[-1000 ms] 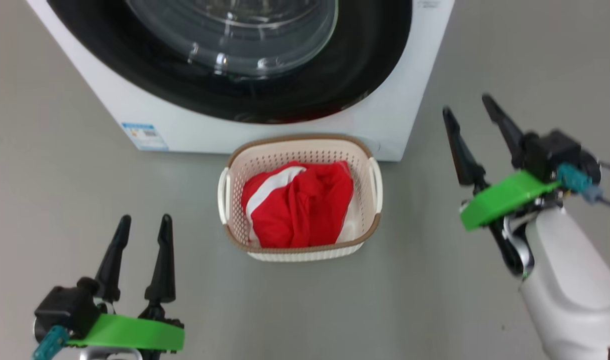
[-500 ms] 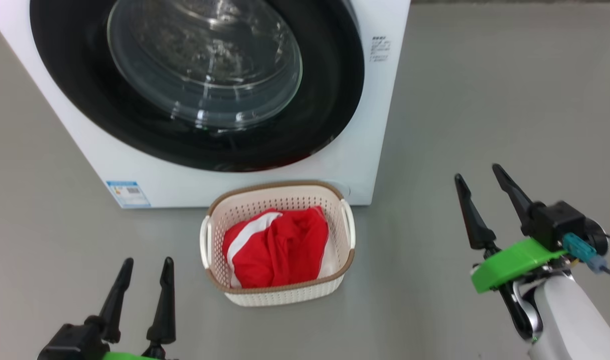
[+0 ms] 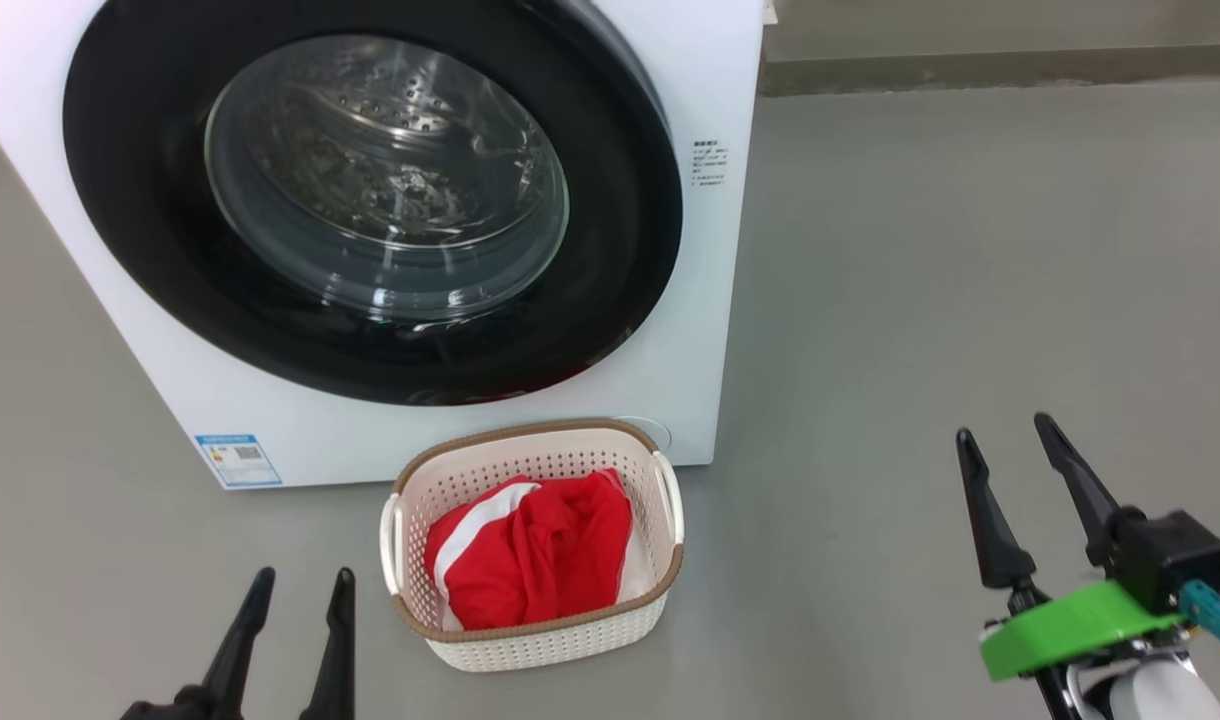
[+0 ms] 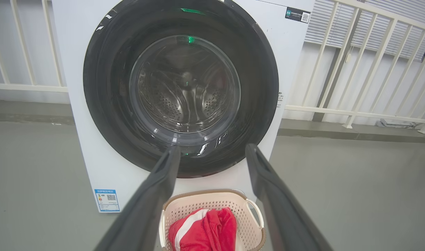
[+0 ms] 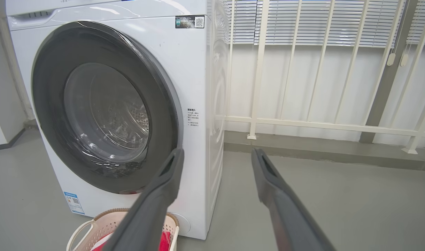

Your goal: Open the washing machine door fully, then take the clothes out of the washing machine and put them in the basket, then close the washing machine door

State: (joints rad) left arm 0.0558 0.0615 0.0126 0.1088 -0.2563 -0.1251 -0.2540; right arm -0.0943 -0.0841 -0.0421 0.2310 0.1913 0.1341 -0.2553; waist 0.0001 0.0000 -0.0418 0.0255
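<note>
The white washing machine (image 3: 715,300) stands at the back with its door (image 3: 620,200) shut flat against the front, black rim around the clear window. Through the window I see bare steel drum. The cream basket (image 3: 522,431) sits on the floor just in front of the machine, and the red clothes (image 3: 530,560) with a white stripe lie inside it. My left gripper (image 3: 304,578) is open and empty, low and left of the basket. My right gripper (image 3: 1004,430) is open and empty, well to the basket's right. The left wrist view looks between its open fingers (image 4: 163,181) at the door (image 4: 104,104) and the basket (image 4: 212,194).
Grey floor stretches to the right of the machine. A white railing (image 5: 257,87) with blinds behind it runs along the back, above a low grey kerb (image 5: 320,150). A small blue label (image 3: 236,458) marks the machine's lower left corner.
The head camera has lifted, so the machine and basket have slid down and shrunk in the picture. The right gripper has drawn back and away from the machine. Both grippers stay open.
</note>
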